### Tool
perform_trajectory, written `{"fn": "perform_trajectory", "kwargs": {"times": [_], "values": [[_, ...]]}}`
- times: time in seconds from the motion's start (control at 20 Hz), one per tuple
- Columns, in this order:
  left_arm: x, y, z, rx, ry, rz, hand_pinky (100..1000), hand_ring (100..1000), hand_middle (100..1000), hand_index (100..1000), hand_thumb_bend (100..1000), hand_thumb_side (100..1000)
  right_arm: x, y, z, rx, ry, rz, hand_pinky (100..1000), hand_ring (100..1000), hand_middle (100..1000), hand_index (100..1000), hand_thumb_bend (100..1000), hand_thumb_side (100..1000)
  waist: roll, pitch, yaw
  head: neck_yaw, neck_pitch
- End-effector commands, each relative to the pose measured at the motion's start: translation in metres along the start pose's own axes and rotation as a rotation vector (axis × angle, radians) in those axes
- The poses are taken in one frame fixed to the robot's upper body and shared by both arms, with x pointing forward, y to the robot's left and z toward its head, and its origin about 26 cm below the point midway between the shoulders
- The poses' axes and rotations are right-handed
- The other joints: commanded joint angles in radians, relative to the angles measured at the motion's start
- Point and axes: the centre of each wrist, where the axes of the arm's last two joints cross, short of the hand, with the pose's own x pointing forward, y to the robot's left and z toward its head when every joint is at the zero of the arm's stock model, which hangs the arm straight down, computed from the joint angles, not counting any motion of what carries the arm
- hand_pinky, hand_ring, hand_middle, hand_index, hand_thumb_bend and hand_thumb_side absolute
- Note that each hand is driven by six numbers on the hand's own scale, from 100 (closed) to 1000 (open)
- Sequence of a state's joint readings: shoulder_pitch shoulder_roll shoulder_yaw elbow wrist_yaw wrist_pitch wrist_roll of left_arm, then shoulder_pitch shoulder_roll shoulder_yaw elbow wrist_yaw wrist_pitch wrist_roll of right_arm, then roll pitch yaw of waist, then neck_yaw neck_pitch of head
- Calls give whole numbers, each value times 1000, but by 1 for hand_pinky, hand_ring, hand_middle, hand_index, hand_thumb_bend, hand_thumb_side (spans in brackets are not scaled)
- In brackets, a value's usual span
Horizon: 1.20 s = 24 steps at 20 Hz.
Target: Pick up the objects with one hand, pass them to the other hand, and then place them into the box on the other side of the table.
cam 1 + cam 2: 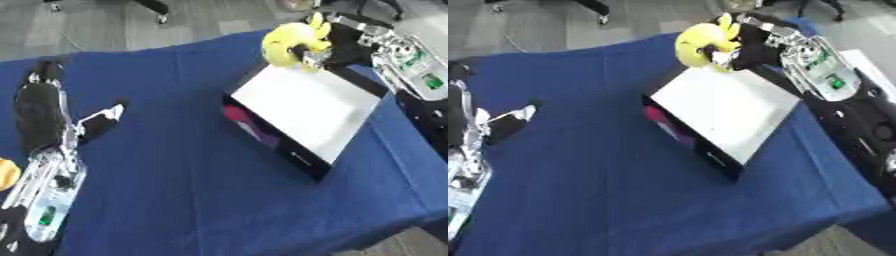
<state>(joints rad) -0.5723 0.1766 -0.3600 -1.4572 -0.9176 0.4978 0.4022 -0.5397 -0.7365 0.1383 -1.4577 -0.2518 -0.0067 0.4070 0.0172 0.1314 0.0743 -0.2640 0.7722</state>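
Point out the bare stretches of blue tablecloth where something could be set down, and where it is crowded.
Free: the wide blue tablecloth between the left robot hand and the box, and the near strip in front of the box. Crowded: the box's far corner, where the right robot hand holds a yellow toy.

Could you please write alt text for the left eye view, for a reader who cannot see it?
The robot's right hand holds a yellow toy above the far edge of a black box with a white inside, on a blue-covered table. The left hand rests at the table's left side.
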Motion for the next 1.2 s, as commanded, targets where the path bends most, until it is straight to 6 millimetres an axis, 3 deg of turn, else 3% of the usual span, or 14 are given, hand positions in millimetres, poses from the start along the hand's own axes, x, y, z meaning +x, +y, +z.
{"fn": "perform_trajectory", "kwargs": {"times": [0.05, 0.25, 0.55, 0.9, 1.2], "values": [[-3, 10, -7, 31, -1, -3, 774, 778, 631, 813, 749, 319, 9, -16, 8, -39, -4, 68, 1000, 1000, 682, 741, 100, 100, 12, -33, -2, -5, -2], [-7, 11, -7, 29, 10, -5, 776, 778, 631, 814, 746, 323, 3, -14, 14, -38, 9, 112, 1000, 1000, 745, 795, 100, 100, 14, -33, -4, -6, -2], [-8, 11, -7, 28, 14, -2, 777, 778, 631, 814, 746, 328, -2, -14, 18, 30, 20, 242, 1000, 1000, 1000, 1000, 100, 100, 15, -33, -5, -2, -2], [-8, 11, -7, 27, 15, -2, 778, 779, 632, 815, 752, 331, -15, -20, 25, 1, 75, 359, 1000, 1000, 1000, 1000, 139, 100, 15, -32, -7, 5, -2], [-9, 12, -8, 31, 16, -3, 778, 778, 632, 815, 752, 330, -19, -22, 27, -28, 80, 375, 1000, 1000, 1000, 1000, 100, 100, 17, -32, -7, 10, -2]]}}
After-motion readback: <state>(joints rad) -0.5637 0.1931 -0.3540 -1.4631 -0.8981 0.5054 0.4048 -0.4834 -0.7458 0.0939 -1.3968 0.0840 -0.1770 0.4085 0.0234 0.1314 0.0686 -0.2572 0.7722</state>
